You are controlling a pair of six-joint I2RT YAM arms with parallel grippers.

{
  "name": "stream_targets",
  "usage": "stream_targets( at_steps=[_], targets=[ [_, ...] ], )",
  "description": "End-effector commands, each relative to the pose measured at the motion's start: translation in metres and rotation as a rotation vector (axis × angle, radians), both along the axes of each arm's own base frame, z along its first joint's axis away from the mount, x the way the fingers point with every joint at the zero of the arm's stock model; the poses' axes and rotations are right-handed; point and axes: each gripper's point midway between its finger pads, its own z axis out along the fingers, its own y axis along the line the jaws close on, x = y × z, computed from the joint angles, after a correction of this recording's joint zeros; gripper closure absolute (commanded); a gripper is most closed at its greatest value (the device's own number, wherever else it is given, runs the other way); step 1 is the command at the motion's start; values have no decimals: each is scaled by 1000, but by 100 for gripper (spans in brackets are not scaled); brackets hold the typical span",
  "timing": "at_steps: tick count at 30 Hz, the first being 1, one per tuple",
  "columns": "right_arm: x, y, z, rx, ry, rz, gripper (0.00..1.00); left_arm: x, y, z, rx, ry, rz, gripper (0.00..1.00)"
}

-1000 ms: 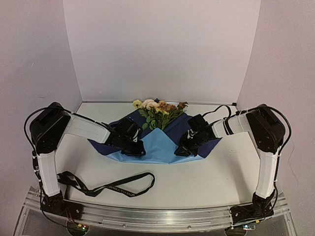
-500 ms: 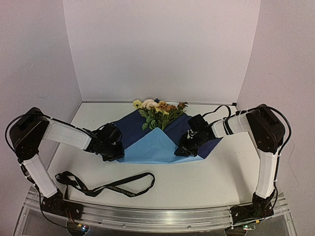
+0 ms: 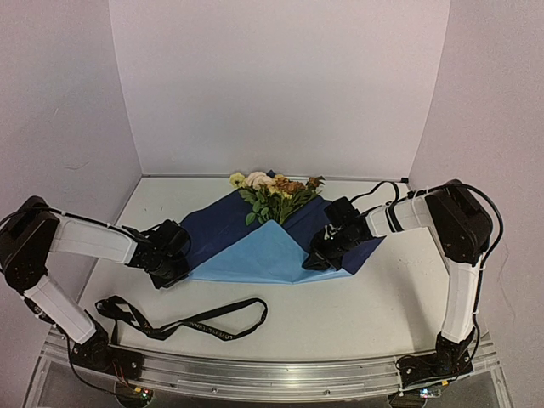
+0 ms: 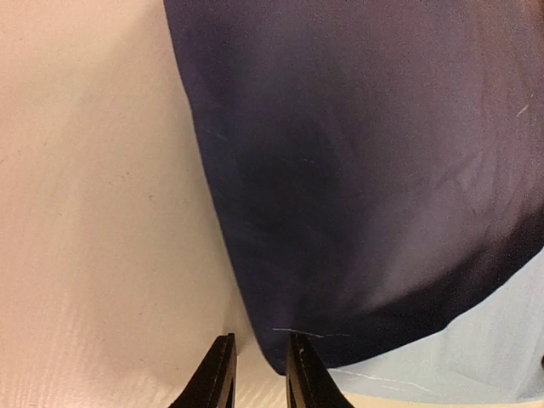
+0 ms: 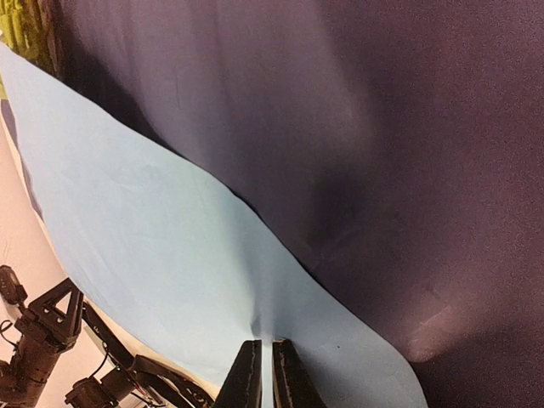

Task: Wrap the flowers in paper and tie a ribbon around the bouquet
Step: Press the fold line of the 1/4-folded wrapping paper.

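**Both arms low at the paper, right jaws pinching the fold**

The left arm (image 3: 89, 242) was bent sharply. Its elbow was pushed out to the far left by the wall, and its forearm lay low and nearly level, reaching right across the counter (image 3: 365, 314). The wrist sat at the left corner of the paper (image 3: 255, 251). In the left wrist view the left jaws stood narrowly apart with pale counter (image 4: 93, 212) showing in the gap. The dark corner of the paper (image 4: 357, 170) ended just beside the right-hand tip. Could not tell if it touched. Nothing was visibly clamped.

The right arm (image 3: 399, 217) rose upright from its base to a high elbow at the right, then its forearm sloped down and left. Its wrist was over the right edge of the light blue flap. In the right wrist view the right jaws were together on the paper (image 5: 170, 255), with a small pucker in the light blue sheet running right into the tips.

The paper lay flat mid-counter, with dark blue flaps left and right and a light blue triangle folded up in front. The flowers (image 3: 276, 194) lay at its far end, heads and leaves sticking out above the fold point and stems hidden under it. The ribbon (image 3: 195, 323) lay loose on the counter nearer the front, left of centre. It was apart from the paper, and one end was near the left arm's base.
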Motion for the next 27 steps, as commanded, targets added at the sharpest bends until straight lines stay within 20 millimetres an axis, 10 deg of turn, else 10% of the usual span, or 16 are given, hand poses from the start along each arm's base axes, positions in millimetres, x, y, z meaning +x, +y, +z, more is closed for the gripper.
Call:
stream_targets(
  at_steps=[1,7,10,17,27],
  targets=[
    [-4,-9,-2,-54,44,2,95,9,5,32,84,-66,-91,75],
    [4,4,23,-14,33,32,94,45,-50,117,111,-300,-332,70],
    [7,11,35,4,24,46,94,45,-107,126,74,-346,-528,72],
    [1,19,57,25,10,59,94,24,-211,106,-152,-327,-917,78],
    [-36,16,49,-2,40,77,93,21,-226,54,-171,-209,-956,81]
  ],
)
